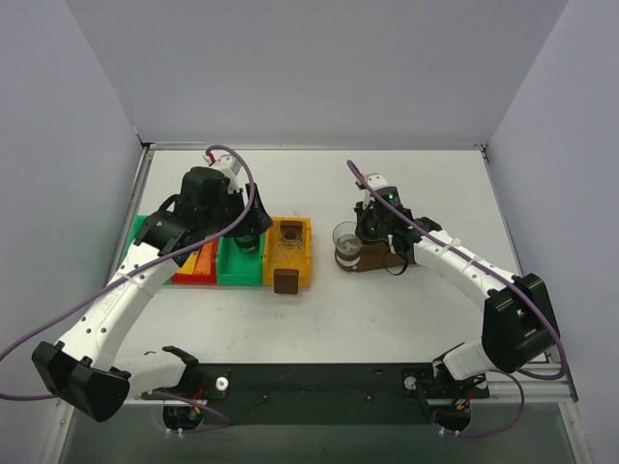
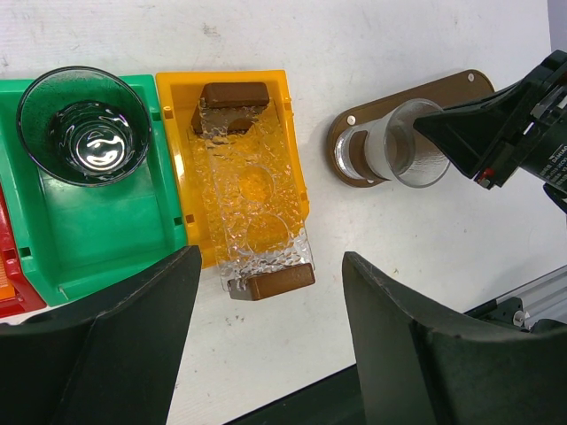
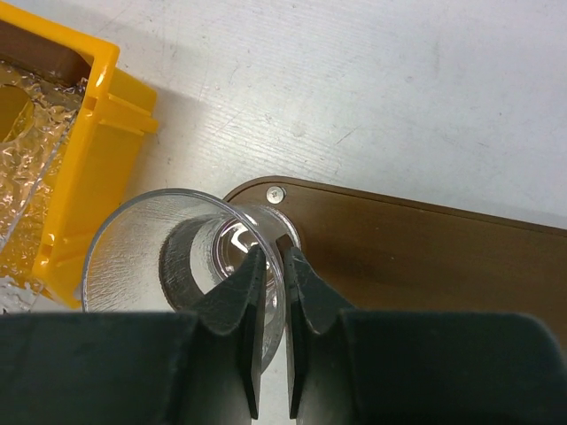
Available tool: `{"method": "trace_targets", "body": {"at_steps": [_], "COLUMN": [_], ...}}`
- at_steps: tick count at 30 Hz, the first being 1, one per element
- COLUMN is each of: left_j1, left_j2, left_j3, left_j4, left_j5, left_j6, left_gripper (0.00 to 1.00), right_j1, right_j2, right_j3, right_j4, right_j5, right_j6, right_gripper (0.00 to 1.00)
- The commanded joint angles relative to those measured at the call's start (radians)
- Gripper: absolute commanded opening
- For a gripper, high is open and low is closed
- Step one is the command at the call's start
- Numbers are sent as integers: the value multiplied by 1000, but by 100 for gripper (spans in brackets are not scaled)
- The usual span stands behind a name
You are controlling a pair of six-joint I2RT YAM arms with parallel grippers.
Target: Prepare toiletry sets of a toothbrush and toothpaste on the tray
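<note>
The dark-brown tray (image 1: 375, 263) (image 2: 461, 85) (image 3: 416, 257) lies right of centre. On its left end stands a clear glass cup (image 1: 346, 240) (image 2: 407, 146) (image 3: 133, 257). My right gripper (image 1: 368, 230) (image 3: 273, 254) is shut on the cup's rim, one finger inside the cup and one outside. My left gripper (image 1: 250, 234) (image 2: 270, 266) hangs open over the bins, holding nothing. An orange piece (image 1: 202, 259), the toothpaste as far as I can tell, lies in the red bin under the left arm. The toothbrush is hidden.
Red (image 1: 190, 278), green (image 1: 240, 275) (image 2: 106, 230) and yellow (image 1: 308, 253) (image 2: 174, 142) bins stand side by side on the left. A second glass cup (image 2: 84, 124) sits in the green bin. A clear textured dish with brown ends (image 2: 252, 199) overhangs the yellow bin.
</note>
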Motion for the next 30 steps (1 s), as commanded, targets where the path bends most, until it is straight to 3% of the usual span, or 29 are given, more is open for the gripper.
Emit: {"method": "trace_targets", "body": {"at_steps": [1,30], "left_j1": [6,8], "left_j2": [-20,-40], "left_j3": [7,-2], "left_j4": [55,51], "left_j5": [11,16], "left_j6": [14,6], "left_gripper": [75,75], "right_j1": [-1,-38], "right_j2": [0,-51], "right_j3": [33,65], "right_j4": [-25,-3], "right_j5": [-11,-184], "right_j6": [7,56], "right_gripper": [2,0]}}
